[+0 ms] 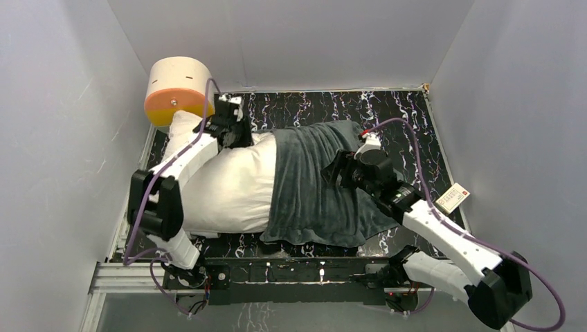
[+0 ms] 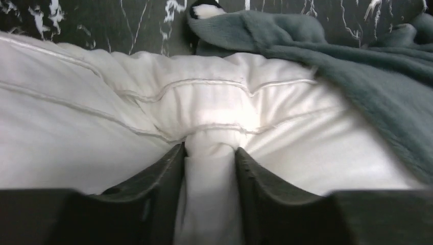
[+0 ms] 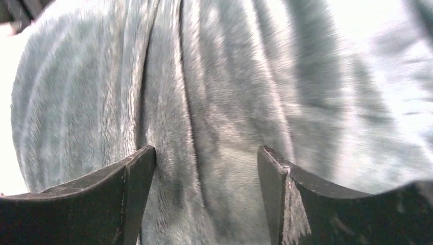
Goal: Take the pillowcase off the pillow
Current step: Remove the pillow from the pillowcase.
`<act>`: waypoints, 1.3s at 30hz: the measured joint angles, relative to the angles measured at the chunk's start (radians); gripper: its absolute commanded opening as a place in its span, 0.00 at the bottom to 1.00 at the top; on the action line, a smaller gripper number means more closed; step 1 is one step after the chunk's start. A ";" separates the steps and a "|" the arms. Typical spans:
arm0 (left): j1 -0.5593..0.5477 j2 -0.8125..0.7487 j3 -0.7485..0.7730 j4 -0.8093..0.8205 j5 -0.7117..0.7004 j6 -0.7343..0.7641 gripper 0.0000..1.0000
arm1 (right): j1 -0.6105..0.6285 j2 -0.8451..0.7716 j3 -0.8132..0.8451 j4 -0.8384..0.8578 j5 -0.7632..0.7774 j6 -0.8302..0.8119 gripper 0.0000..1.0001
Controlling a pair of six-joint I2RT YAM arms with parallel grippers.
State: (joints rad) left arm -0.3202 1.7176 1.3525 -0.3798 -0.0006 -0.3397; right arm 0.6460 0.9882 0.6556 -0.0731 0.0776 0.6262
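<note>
Pillow [image 1: 228,187] lay across the dark marbled tabletop [image 1: 408,117], left of center in the top view. Its left half was bare white and wrinkled. The pillowcase [image 1: 311,187] covered its right half, grey-green side up, bunched in folds from the middle of the frame toward the right. The lower edge spilled onto the tabletop near the bottom.

In the left wrist view a small black-and-white striped bit of the pillowcase showed at the top edge, past the pillow's seam.

My left fingers [image 2: 153,189] were clenched on a fold of the pillow. White fabric was squeezed up between them and touched both inner faces, just below the piped seam. In the top view that was the pillow's far edge, upper left of center, on the bare part beside the pillowcase's edge.

My right fingers [image 3: 127,199] stood wide apart, released, with their tips set against the plush of the pillowcase. Fabric filled the gap between them and a crease ran beside the left one. In the top view they sat on the right part of the pillowcase, right of center.

A cream-and-orange cylinder [image 1: 178,90] stood upper left, just beside the pillow's far left corner. A small card [image 1: 453,197] lay at the right edge of the tabletop, apart from the pillowcase.
</note>
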 measured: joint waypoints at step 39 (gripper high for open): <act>-0.014 -0.504 -0.460 0.146 -0.012 -0.163 0.00 | -0.415 0.662 0.558 -0.213 -0.003 0.299 0.00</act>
State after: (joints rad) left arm -0.3344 1.2140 0.8925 -0.2333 -0.0124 -0.5026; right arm 0.2310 1.6501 1.2140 -0.2863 0.0750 0.9253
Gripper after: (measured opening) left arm 0.033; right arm 0.043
